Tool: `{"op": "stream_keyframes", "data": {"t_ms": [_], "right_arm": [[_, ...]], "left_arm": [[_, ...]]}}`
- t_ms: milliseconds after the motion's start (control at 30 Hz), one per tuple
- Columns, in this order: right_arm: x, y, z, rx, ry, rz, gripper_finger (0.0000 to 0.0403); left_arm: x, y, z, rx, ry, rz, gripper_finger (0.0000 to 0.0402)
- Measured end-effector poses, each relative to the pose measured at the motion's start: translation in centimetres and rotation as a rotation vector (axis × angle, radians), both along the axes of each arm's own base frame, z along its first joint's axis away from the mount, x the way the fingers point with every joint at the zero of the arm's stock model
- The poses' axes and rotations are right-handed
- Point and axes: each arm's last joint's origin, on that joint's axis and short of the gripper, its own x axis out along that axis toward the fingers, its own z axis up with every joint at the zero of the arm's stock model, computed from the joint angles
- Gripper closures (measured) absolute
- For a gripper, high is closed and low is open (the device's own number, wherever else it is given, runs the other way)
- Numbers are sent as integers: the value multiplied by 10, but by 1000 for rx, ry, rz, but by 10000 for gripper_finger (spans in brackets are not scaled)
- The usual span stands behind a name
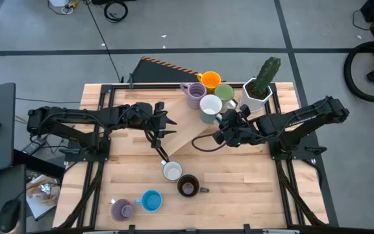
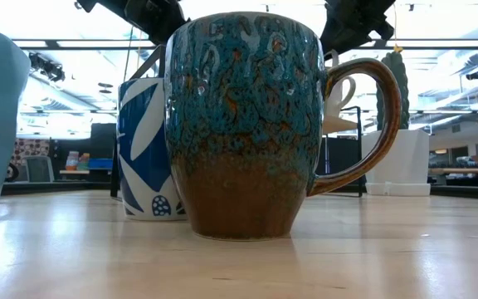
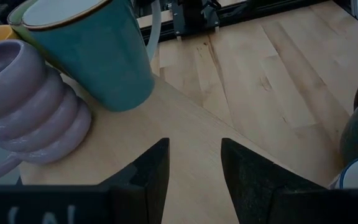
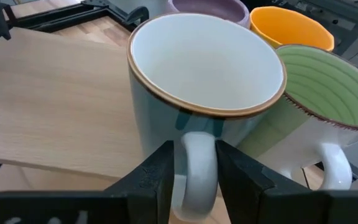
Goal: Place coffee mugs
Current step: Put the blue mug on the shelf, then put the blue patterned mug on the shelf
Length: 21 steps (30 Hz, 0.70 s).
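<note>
While the right gripper (image 4: 191, 171) sits at the handle of a teal-walled, white-lined mug (image 1: 210, 107), its two fingers stand on either side of that handle; whether they pinch it or have let go, I cannot tell. This mug stands on the pale wooden board (image 1: 190, 133), at about one o'clock from table centre in the high view.

Around it, clustered at twelve to one o'clock:
- ribbed purple mug (image 1: 194, 94), just beside it toward eleven o'clock
- orange mug (image 1: 211, 80), at the far edge
- green mug (image 1: 224, 93), touching or nearly touching the teal one in the right wrist view
- white angular pot with cactus (image 1: 260, 88), at two o'clock, near the green mug

Left gripper (image 3: 194, 158) hovers over the board's left part, at about ten o'clock from centre. Fingers parted, nothing between them, only bare board below.

Near side of the table, well apart from the cluster:
- white mug with blue pattern (image 1: 172, 171), at six o'clock
- dark brown mug (image 1: 187, 186), just beside it, handle toward three o'clock
- blue mug (image 1: 150, 201), at seven o'clock
- second purple mug (image 1: 122, 209), beside the blue one

Low view: brown-and-teal glazed mug fills the foreground, patterned white mug behind it.
</note>
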Motion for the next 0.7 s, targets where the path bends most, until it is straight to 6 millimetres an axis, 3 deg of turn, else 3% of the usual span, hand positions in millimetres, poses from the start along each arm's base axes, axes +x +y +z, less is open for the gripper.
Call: {"op": "stream_keyframes", "data": {"t_ms": [433,700], "right_arm": [[-1,1,1,-17,20,23,217],[-14,5,15,-19,-21,66,187]], "left_arm": [[0,0,0,0,0,0,251],[-1,0,-1,-8,19,2,251]]}}
